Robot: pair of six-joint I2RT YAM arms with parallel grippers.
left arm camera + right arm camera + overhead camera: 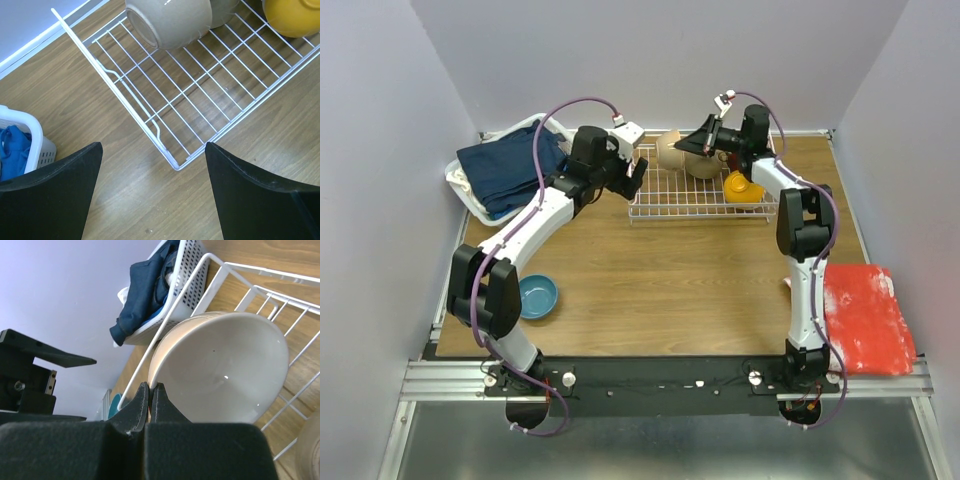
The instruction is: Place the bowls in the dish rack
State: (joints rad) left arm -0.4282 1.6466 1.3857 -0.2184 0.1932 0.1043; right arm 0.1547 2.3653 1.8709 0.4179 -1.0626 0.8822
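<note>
The white wire dish rack (690,200) stands at the back centre. An orange bowl (742,188) lies in its right part, and a cream bowl (669,150) leans on its side at the back left. My right gripper (692,146) is shut on the rim of a white bowl (225,370), held on edge over the rack (215,265) right against the cream bowl. My left gripper (154,170) is open and empty over the table beside the rack's near left corner (175,165). A blue bowl (537,296) sits on the table at the near left. A dark red bowl shows in part in the rack, behind my right gripper.
A white plastic basket (470,190) with dark blue cloth stands at the back left, close to the rack's left end. A red cloth (865,315) lies at the right edge of the table. Walls close off three sides.
</note>
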